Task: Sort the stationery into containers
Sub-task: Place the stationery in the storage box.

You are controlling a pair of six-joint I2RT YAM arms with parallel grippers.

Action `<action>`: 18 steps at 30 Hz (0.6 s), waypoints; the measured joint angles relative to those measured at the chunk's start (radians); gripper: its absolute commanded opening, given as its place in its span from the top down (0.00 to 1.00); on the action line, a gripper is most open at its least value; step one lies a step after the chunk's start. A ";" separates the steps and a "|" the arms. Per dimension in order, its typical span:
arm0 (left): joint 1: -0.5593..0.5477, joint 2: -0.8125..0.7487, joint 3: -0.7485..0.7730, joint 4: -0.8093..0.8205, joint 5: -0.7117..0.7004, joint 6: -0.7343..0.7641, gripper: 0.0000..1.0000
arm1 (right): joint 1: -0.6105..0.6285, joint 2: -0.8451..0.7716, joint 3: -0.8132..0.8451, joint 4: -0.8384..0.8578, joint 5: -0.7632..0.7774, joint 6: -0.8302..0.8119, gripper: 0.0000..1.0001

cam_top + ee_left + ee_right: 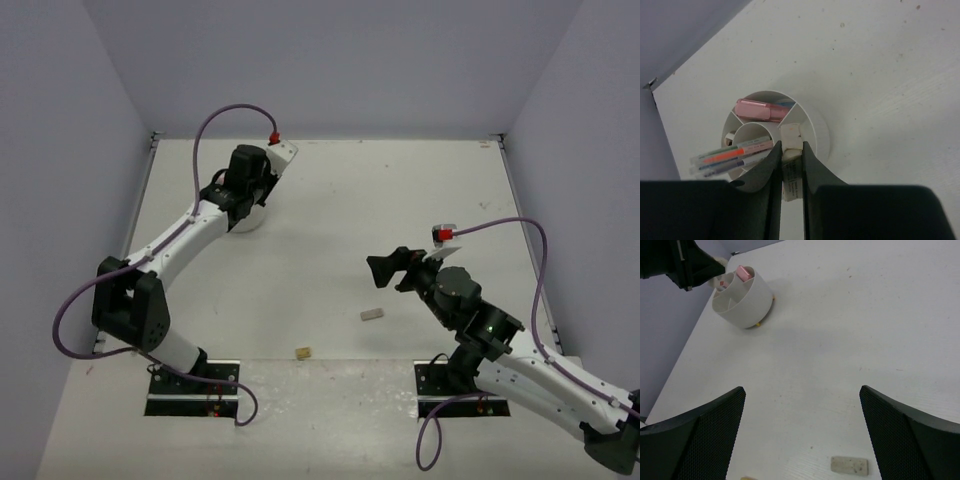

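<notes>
— While the tub point(821, 134) sits under the left gripper point(791, 146), how far along is the sorting?
— Partway, I'd say: pens point(732, 155) and a pink piece point(757, 110) are in the tub. A grey eraser point(850, 465) and a tan eraser point(302, 352) lie well away from it.
— The jaws?
— The left pair pinches a white eraser point(791, 185) over the tub's edge compartment. The right gripper point(801, 390) gapes empty, far from the tub, the grey eraser untouched below it.

tub point(248, 222) mostly hidden under left arm point(185, 232); tan eraser point(747, 478) edge-cropped
</notes>
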 measured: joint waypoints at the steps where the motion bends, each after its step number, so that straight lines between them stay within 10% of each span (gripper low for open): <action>1: 0.008 0.021 0.000 0.014 0.006 0.023 1.00 | 0.000 -0.002 0.000 -0.002 -0.003 -0.002 0.01; 18: 0.027 0.158 -0.059 0.149 -0.041 0.124 0.93 | 0.000 -0.019 0.000 -0.014 -0.038 -0.010 0.01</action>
